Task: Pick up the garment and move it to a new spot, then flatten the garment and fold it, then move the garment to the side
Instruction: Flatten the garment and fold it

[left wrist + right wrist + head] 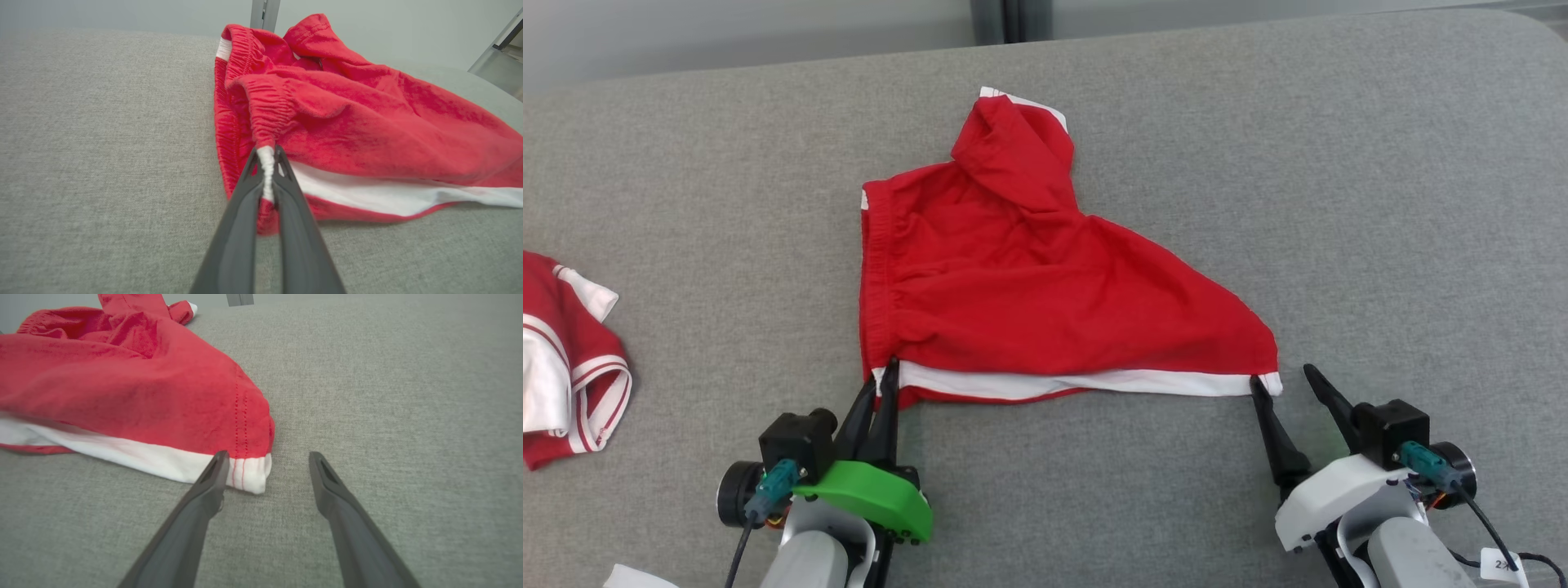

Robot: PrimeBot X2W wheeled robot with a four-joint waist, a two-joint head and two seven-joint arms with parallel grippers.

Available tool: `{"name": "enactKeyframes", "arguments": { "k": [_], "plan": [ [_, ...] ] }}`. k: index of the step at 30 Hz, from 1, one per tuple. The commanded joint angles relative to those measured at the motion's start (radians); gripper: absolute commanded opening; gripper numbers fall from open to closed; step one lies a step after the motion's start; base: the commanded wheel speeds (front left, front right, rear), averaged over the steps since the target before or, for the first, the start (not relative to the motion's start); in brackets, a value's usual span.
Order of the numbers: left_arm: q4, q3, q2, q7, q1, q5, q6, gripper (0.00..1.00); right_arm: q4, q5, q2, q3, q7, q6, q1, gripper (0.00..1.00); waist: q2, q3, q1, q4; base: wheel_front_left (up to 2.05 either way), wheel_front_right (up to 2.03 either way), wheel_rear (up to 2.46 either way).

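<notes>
Red shorts (1029, 278) lie mid-table on the grey table (1380, 163), spread out but rumpled. One leg is flopped over toward 12 o'clock, so they are not flat yet. The long axis is the white-striped near edge, which runs 9 to 3 o'clock across the robot's front with one end at each pincer.

Left pincer (888, 384): clamped tight on the 9 o'clock end, at the waistband corner. The left wrist view shows the white stripe pinched between the fingers.

Right pincer (1283, 376): spread wide, holding nothing. The 3 o'clock corner of the shorts sits at about 11 o'clock from it, inside the gap but hard against its left finger. That finger touches or nearly touches the stripe. The other finger stands apart over bare table.

A second red-and-white garment (564, 359) lies well apart at 9 o'clock, not involved.

Judgement: the step is taking both near corners for a lift or a spreading pull. The left side is gripped, so the right arm has the pending move. Closing from here would probably catch the corner only just. A nudge toward 11 o'clock would seat it deeper. The risk is that the corner slips out and the shorts hang from one end.
</notes>
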Motion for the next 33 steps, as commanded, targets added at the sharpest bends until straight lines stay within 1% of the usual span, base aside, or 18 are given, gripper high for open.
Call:
{"name": "enactKeyframes", "arguments": {
  "k": [1, 3, 4, 5, 6, 7, 14, 18, 22, 24, 26, 27, 29, 31, 33],
  "plan": [
    [0.001, -0.004, 0.000, 0.001, 0.014, 0.003, -0.004, 0.00, 0.017, -0.003, -0.004, 0.006, 0.000, -0.001, -0.010, 1.00, -0.0001, 0.002, 0.0000, 0.001, 0.00, 0.00, 0.00],
    [0.005, -0.010, 0.000, 0.001, 0.013, 0.001, -0.004, 0.00, 0.044, 0.003, -0.004, 0.015, 0.000, -0.001, -0.020, 1.00, -0.0001, 0.005, 0.0000, 0.002, 0.00, 0.00, 0.00],
    [0.008, -0.015, 0.000, 0.001, 0.011, 0.000, -0.004, 0.00, 0.059, 0.006, -0.004, 0.023, 0.000, -0.001, -0.023, 0.76, -0.0001, 0.007, 0.0000, 0.002, 0.00, 0.00, 0.00],
    [0.009, -0.017, -0.001, 0.001, 0.009, -0.001, -0.004, 0.00, 0.070, 0.010, -0.004, 0.029, 0.000, -0.001, -0.025, 0.59, -0.0001, 0.008, 0.0000, 0.001, 0.00, 0.00, 0.00],
    [0.010, -0.022, -0.001, 0.001, 0.008, -0.002, -0.004, 0.00, 0.078, 0.015, -0.004, 0.033, 0.000, -0.001, -0.029, 0.17, -0.0001, 0.009, 0.0000, 0.001, 0.00, 0.00, 0.00],
    [0.012, -0.026, -0.001, 0.001, 0.008, -0.002, -0.004, 0.00, 0.083, 0.020, -0.004, 0.036, 0.000, -0.001, -0.032, 0.00, -0.0001, 0.008, 0.0000, 0.001, 0.00, 0.00, 0.00],
    [0.009, -0.045, 0.007, 0.001, 0.027, -0.013, -0.004, 0.00, 0.029, 0.047, -0.004, 0.032, 0.000, -0.001, -0.024, 0.00, -0.0001, -0.012, 0.0000, 0.006, 0.00, 0.00, 0.00],
    [-0.033, -0.049, 0.015, 0.001, 0.037, -0.016, -0.004, 0.00, -0.048, 0.059, -0.004, 0.013, 0.000, -0.001, -0.011, 0.00, -0.0001, -0.035, 0.0000, 0.011, 0.00, 0.00, 0.00],
    [-0.124, -0.076, 0.038, 0.001, 0.016, -0.021, -0.004, 0.00, -0.164, 0.078, -0.004, -0.013, 0.000, -0.001, -0.024, 0.00, -0.0001, -0.061, 0.0000, 0.012, 0.00, 0.00, 0.00],
    [-0.179, -0.089, 0.060, 0.001, -0.008, -0.032, -0.004, 0.00, -0.231, 0.091, -0.004, -0.031, 0.000, -0.001, -0.041, 0.00, -0.0001, -0.077, 0.0000, 0.011, 0.00, 0.00, 0.00],
    [-0.237, -0.108, 0.092, 0.001, -0.039, -0.043, -0.004, 0.00, -0.308, 0.117, -0.004, -0.048, 0.000, -0.001, -0.063, 0.00, -0.0001, -0.092, 0.0000, 0.009, 0.00, 0.00, 0.00],
    [-0.269, -0.114, 0.112, 0.001, -0.061, -0.053, -0.004, 0.00, -0.348, 0.129, -0.014, -0.054, 0.000, -0.001, -0.075, 0.00, -0.0001, -0.099, 0.0000, 0.008, 0.00, 0.00, 0.00],
    [-0.322, -0.124, 0.152, 0.001, -0.115, -0.079, -0.004, 0.00, -0.413, 0.145, -0.047, -0.055, 0.000, -0.001, -0.110, 0.00, -0.0001, -0.109, 0.0000, 0.005, 0.00, 0.00, 0.00],
    [-0.366, -0.140, 0.203, 0.001, -0.194, -0.109, -0.004, 0.00, -0.470, 0.155, -0.089, -0.055, 0.000, -0.001, -0.162, 0.00, -0.0001, -0.116, 0.0000, 0.001, 0.00, 0.00, 0.00],
    [-0.385, -0.149, 0.249, 0.001, -0.273, -0.138, -0.004, 0.00, -0.500, 0.161, -0.134, -0.051, 0.000, -0.001, -0.218, 0.00, -0.0001, -0.118, 0.0000, -0.004, 0.00, 0.00, 0.00]
  ]
}}
